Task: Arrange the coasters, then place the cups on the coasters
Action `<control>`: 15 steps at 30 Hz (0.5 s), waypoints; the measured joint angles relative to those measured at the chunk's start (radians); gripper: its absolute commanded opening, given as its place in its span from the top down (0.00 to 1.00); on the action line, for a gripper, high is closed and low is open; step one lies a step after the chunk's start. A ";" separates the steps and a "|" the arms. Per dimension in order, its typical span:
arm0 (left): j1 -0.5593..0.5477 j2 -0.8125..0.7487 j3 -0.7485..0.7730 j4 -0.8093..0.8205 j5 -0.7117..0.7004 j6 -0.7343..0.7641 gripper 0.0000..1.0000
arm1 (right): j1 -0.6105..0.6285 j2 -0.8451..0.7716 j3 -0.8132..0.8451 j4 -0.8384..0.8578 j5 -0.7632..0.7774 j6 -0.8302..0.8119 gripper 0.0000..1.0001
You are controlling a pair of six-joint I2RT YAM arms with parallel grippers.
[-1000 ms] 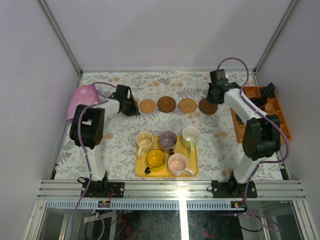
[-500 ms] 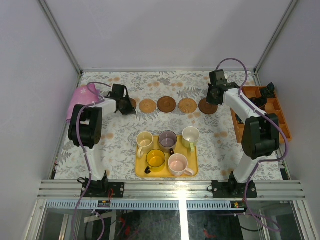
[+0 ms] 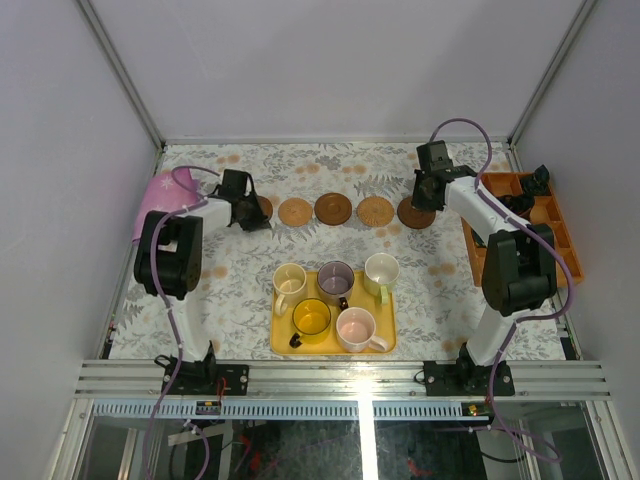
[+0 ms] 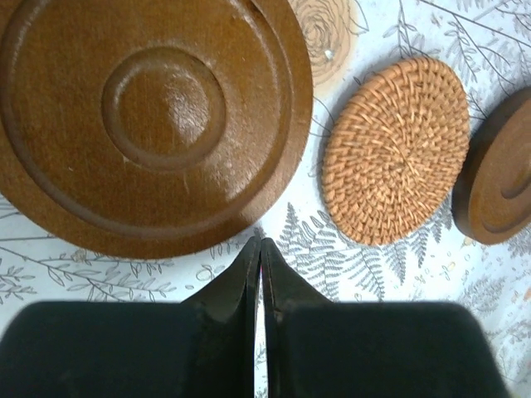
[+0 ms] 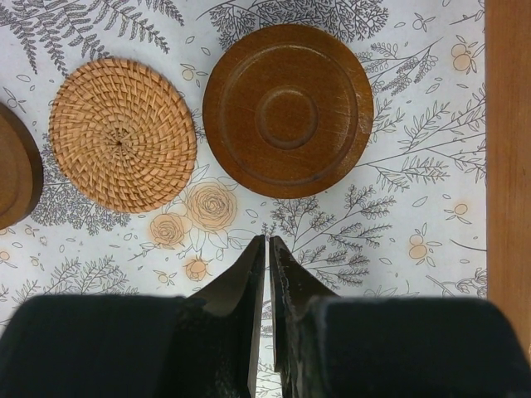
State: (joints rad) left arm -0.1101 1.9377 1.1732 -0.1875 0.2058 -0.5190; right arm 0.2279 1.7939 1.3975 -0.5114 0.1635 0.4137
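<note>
Tabletop [image 3: 240,290] covered by a white cloth printed with grey ferns and small orange roses; enclosed by pale plain walls on three sides, with a metal rail along the near edge. Five round coasters laid in a row across the far half, each apart from the next. The left-end coaster [image 4: 149,108] is dark brown wood with turned concentric rings and a slight sheen. The left woven coaster [image 4: 394,153] is tan rattan coiled from the centre. The middle coaster [image 3: 333,208] is dark wood, and the right woven coaster [image 5: 123,133] is tan. The right-end coaster [image 5: 288,108] is dark wood, ringed like the first. A flat yellow tray [image 3: 388,310] is set near the middle. Five handled cups are stood in it, mouths up: cream cup [image 3: 290,280], grey-purple cup [image 3: 335,278] and pale green cup [image 3: 381,270] in the far row, yellow cup [image 3: 311,317] and pink cup [image 3: 356,326] in the near row. An orange compartment box [image 3: 553,215] is seen at the right edge, with something black at its far end. A pink cloth [image 3: 160,195] is bunched at the far left. Left gripper [image 4: 260,246] is held just beside the left-end coaster, fingers clenched on nothing. Right gripper [image 5: 267,242] is held near the right-end coaster, fingers drawn together to a thin slit, nothing grasped.
</note>
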 measured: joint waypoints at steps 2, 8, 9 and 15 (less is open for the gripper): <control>0.000 -0.017 -0.013 0.000 0.015 0.002 0.98 | 0.000 0.000 0.000 0.002 0.000 -0.002 0.89; -0.008 -0.114 -0.026 -0.007 0.077 0.023 0.94 | 0.000 0.000 0.000 0.024 -0.001 -0.006 0.89; -0.012 -0.135 -0.026 -0.008 0.084 0.027 0.93 | 0.000 0.000 0.000 0.032 -0.001 -0.006 0.89; -0.029 -0.239 -0.026 -0.024 0.098 0.043 0.87 | 0.000 -0.023 -0.005 0.088 -0.001 -0.022 0.84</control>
State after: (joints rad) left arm -0.1387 1.6989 1.1473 -0.2111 0.3035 -0.4759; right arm 0.2279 1.7710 1.3922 -0.4236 0.1627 0.3916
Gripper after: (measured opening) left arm 0.102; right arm 0.114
